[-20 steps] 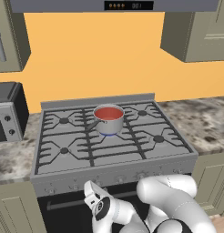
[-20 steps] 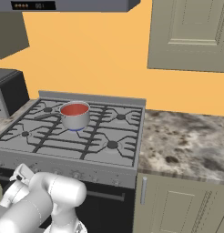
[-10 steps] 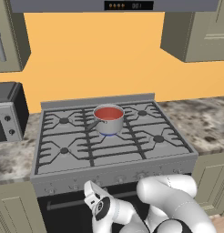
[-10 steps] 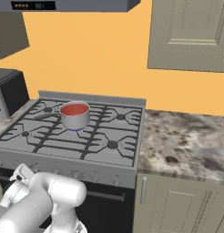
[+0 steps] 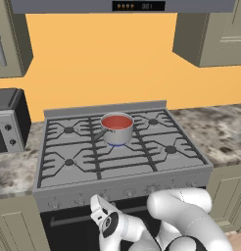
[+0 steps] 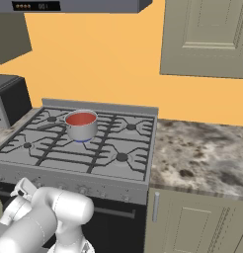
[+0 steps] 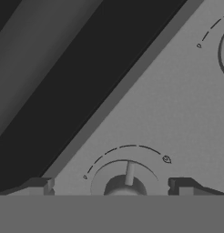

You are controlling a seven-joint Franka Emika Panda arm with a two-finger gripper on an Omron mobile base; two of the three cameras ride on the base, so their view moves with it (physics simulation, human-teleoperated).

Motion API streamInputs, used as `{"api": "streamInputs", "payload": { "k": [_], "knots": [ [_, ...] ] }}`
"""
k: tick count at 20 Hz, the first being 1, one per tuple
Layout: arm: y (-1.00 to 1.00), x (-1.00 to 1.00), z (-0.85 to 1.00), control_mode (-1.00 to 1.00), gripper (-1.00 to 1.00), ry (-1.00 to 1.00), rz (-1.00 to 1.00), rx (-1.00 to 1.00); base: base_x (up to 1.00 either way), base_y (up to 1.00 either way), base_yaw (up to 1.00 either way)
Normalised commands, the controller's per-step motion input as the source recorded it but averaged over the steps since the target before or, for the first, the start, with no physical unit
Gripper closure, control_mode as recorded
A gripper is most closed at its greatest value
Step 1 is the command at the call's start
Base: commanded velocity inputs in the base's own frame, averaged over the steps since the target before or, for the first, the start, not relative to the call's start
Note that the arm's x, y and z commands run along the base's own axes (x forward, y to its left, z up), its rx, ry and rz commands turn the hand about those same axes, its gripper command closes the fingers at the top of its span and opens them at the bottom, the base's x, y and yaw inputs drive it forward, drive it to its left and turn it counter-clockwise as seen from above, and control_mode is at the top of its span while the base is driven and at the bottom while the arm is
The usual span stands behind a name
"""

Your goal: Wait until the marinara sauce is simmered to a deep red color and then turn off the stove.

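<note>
The marinara sauce (image 5: 116, 121) is a smooth red-orange round in a small steel saucepan (image 5: 117, 134) on the middle burner of the stove (image 5: 122, 169), with a blue flame under the pan. The right base view has the sauce (image 6: 80, 118) and the stove (image 6: 69, 163) too. My gripper (image 5: 96, 202) (image 6: 22, 186) hangs low at the stove's front knob panel. In the hand view a knob (image 7: 126, 181) sits between my open fingertips (image 7: 38, 185), and the gripper (image 7: 111, 187) touches nothing.
A black-and-silver box appliance (image 5: 7, 122) stands on the counter left of the stove. Speckled stone counter (image 6: 202, 153) runs to the right above cabinet doors. The dark oven door (image 7: 63, 68) lies below the knob panel. A second knob (image 7: 223, 52) is at the hand view's edge.
</note>
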Motion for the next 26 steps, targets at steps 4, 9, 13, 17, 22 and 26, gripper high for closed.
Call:
{"api": "streamInputs", "payload": {
  "k": [4, 9, 13, 17, 22, 26],
  "knots": [
    [0.0, 0.0, 0.0, -1.0, -1.0, 0.0, 0.0, 0.0, 0.0, 0.0, 0.0],
    [0.0, 0.0, 0.0, -1.0, -1.0, 0.0, 0.0, 0.0, 0.0, 0.0, 0.0],
    [0.0, 0.0, 0.0, -1.0, -1.0, 0.0, 0.0, 0.0, 0.0, 0.0, 0.0],
    [0.0, 0.0, 0.0, -1.0, -1.0, 0.0, 0.0, 0.0, 0.0, 0.0, 0.0],
    [0.0, 0.0, 0.0, -1.0, -1.0, 0.0, 0.0, 0.0, 0.0, 0.0, 0.0],
    [0.0, 0.0, 0.0, -1.0, -1.0, 0.0, 0.0, 0.0, 0.0, 0.0, 0.0]
  ]
}}
